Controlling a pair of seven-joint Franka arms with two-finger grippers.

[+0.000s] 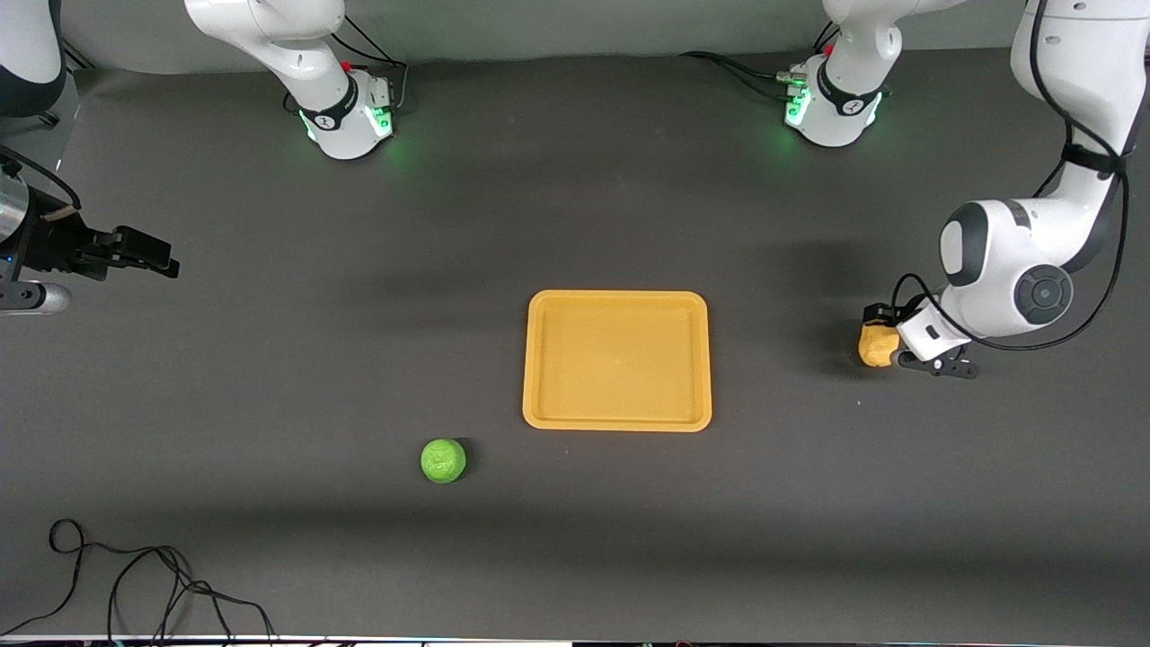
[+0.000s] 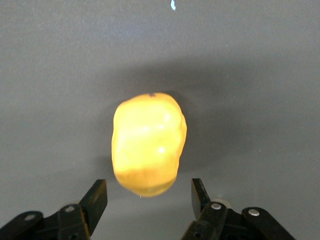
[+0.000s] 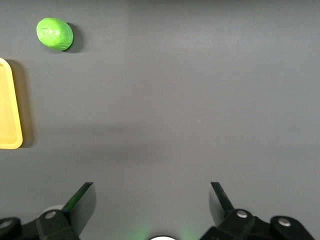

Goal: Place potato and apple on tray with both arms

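Apple (image 1: 443, 460): on the table (image 1: 269, 377), nearest the front camera, beside the tray's near corner toward the right arm's end; untouched, well apart from any pincer. Tray (image 1: 617, 360): mid-table, farther from the camera than the apple, nothing in it. Potato (image 1: 878, 345): on the table toward the left arm's end, about level with the tray and apart from it. Left pincer (image 2: 149, 197): low at the potato, fingers (image 2: 95, 200) spread wider than the potato, its near end just entering the gap; no contact seen, so nothing is gripped yet. Step in hand, by judgement: grasping the potato. To do it well, advance until the fingers flank the widest part of the lump, keep it centred between them, then close across the narrow axis; a bite on the tapered end alone would likely squeeze it out. Right pincer (image 3: 150, 200): spread and holding nothing, over bare table at the right arm's end, waiting, well apart from the apple.
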